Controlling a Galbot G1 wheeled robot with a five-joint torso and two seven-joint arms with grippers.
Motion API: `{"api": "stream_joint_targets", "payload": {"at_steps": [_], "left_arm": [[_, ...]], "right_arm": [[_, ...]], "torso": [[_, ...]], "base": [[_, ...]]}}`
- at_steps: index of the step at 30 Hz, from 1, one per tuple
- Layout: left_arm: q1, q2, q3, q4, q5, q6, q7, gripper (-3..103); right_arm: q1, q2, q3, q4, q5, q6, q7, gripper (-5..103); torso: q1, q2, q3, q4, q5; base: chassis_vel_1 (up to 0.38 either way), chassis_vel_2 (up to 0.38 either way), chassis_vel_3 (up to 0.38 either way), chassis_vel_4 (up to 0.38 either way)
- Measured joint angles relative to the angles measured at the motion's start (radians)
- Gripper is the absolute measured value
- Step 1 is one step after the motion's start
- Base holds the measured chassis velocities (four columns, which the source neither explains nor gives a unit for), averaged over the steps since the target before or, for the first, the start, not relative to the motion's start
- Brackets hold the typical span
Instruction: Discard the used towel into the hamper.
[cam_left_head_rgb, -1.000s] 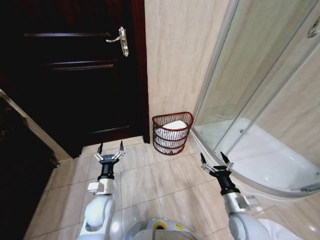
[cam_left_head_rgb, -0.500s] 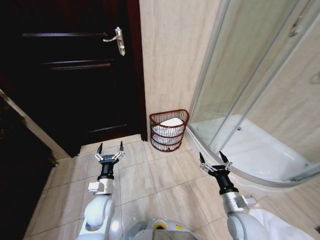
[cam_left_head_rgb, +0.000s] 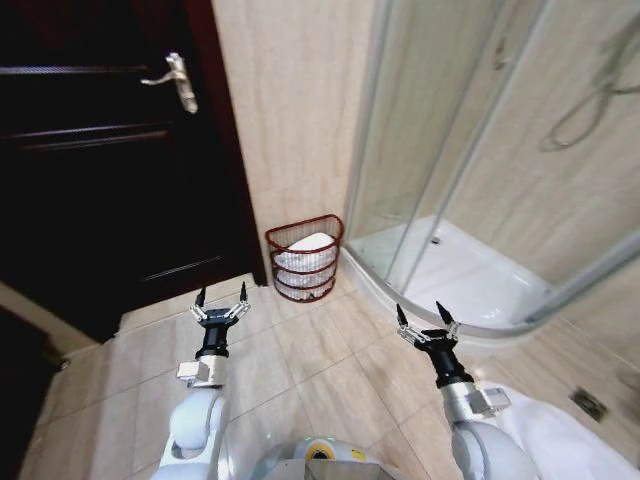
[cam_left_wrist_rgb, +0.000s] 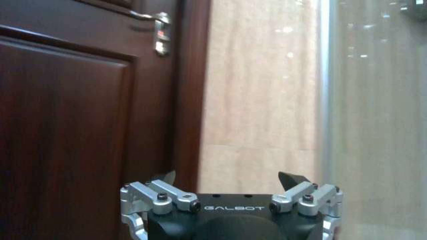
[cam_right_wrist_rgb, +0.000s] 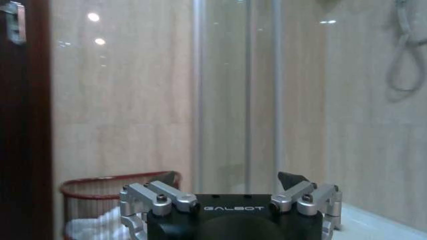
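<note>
- Since a second ago the head camera has swung right: door, wall and shower stall all sit further left in view; the things themselves unmoved.
- Hamper (cam_left_head_rgb: 304, 256) stands on the tiled floor (cam_left_head_rgb: 330, 365) against the wall, between dark door (cam_left_head_rgb: 100, 170) and shower tray (cam_left_head_rgb: 450, 285). White towel (cam_left_head_rgb: 308, 243) lies inside it.
- Left gripper (cam_left_head_rgb: 221, 297) raised over the floor, fingers spread, empty.
- Right gripper (cam_left_head_rgb: 420, 319) likewise raised, fingers apart, empty.
</note>
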Motion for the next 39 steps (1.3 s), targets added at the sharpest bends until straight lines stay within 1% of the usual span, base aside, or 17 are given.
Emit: {"api": "stream_joint_targets", "payload": {"at_steps": [39], "left_arm": [[-0.006, 0.010, 0.002, 0.016, -0.007, -0.017, 0.000, 100]], "right_arm": [[-0.026, 0.020, 0.015, -0.010, 0.000, 0.034, -0.001, 100]], "torso": [[0.000, 0.000, 0.000, 0.0000, 0.0000]], "base": [[-0.123, -0.127, -0.127, -0.128]]}}
